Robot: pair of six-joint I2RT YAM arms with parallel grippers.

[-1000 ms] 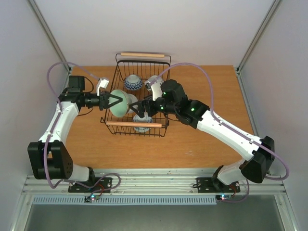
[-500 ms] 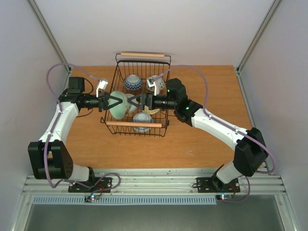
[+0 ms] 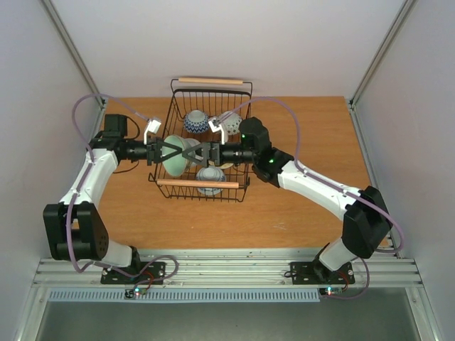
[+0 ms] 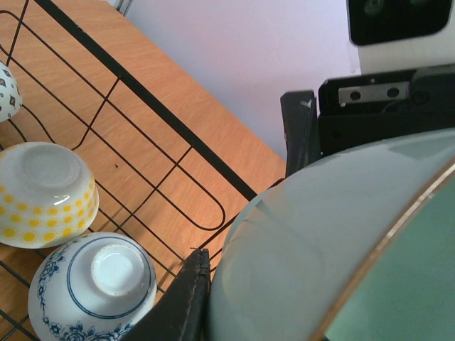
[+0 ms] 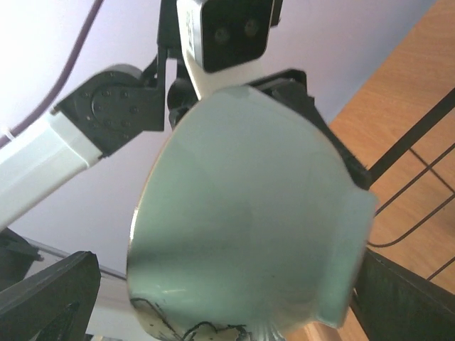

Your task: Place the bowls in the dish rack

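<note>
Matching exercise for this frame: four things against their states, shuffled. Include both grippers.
Things
1. pale green ceramic bowl
2. yellow-dotted white ceramic bowl
3. left gripper
4. right gripper

States
A. open
B. upside down in the black wire dish rack
C. shut on a bowl's rim
D. held in the air, on edge

Pairs: 1-D, 2-B, 3-C, 4-A

An orange-brown wooden tabletop [image 3: 306, 213] is enclosed on three sides by plain pale walls [image 3: 234, 35] (white, faintly lilac in places), with slanted metal struts [image 3: 72, 53] set at the back corners. Its near edge is bordered by a grooved aluminium rail [image 3: 234, 268]. The whole is lit softly and evenly.
</note>
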